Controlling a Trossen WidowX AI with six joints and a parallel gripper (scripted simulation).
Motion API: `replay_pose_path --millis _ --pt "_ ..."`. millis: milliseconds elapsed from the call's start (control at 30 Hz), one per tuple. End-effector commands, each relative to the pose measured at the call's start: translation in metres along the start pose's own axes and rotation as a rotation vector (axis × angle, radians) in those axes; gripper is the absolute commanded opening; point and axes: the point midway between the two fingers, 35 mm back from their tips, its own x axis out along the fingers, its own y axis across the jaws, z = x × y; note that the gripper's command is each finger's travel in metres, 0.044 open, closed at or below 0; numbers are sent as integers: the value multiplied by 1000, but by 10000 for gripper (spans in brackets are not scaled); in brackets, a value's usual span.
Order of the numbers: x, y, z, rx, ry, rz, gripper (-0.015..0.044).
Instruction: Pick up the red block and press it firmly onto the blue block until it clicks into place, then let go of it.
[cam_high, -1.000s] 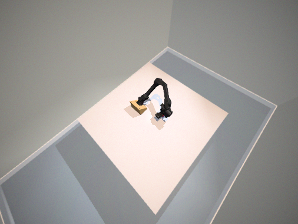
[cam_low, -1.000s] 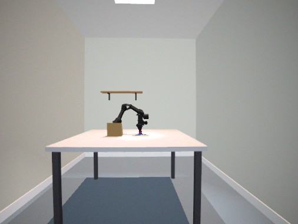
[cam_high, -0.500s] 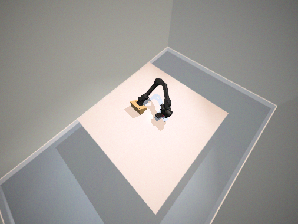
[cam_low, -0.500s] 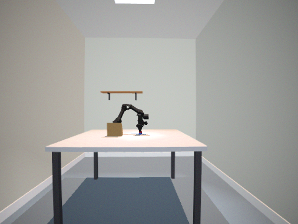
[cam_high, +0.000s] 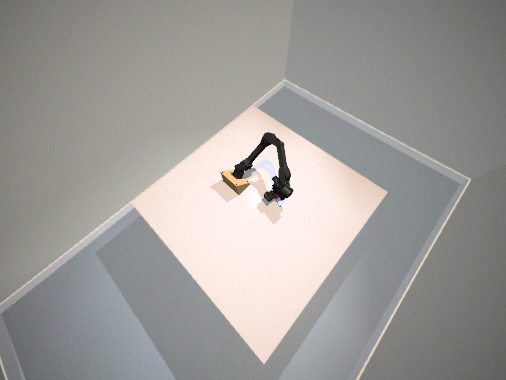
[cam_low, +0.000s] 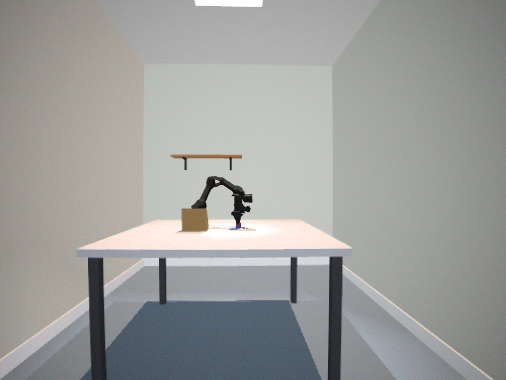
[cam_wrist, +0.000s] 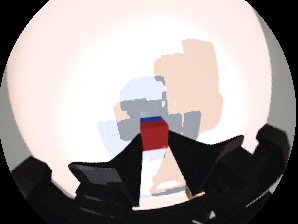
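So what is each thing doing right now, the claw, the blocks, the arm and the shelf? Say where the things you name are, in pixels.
Claw (cam_low: 238, 226) (cam_wrist: 154, 137): shut on the red block.
Red block (cam_low: 238, 225) (cam_wrist: 154, 136): gripped, right above the blue block.
Blue block (cam_low: 238, 228) (cam_wrist: 151, 119): under the red one, mostly hidden.
Arm (cam_high: 281, 155) (cam_low: 229, 184): bent, reaching down.
Shelf (cam_low: 206, 156): fixed on the wall.

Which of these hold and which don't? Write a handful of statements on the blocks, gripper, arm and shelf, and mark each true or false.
1. The gripper is shut on the red block. True.
2. The blue block sits on top of the red one. False: the blue block is underneath.
3. The arm is mounted on a tan box. True.
4. The wall shelf is below the table top. False: it is higher up, on the far wall.
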Motion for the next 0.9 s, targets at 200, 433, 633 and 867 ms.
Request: replay_pose_path --millis 200,433,633,867 --pt "0 0 0 -2 0 0 220" --pt "-34 -1 5 1 -1 -6 220" --pt "-101 -1 1 5 3 1 220" --pt "-101 -1 4 5 3 1 220"
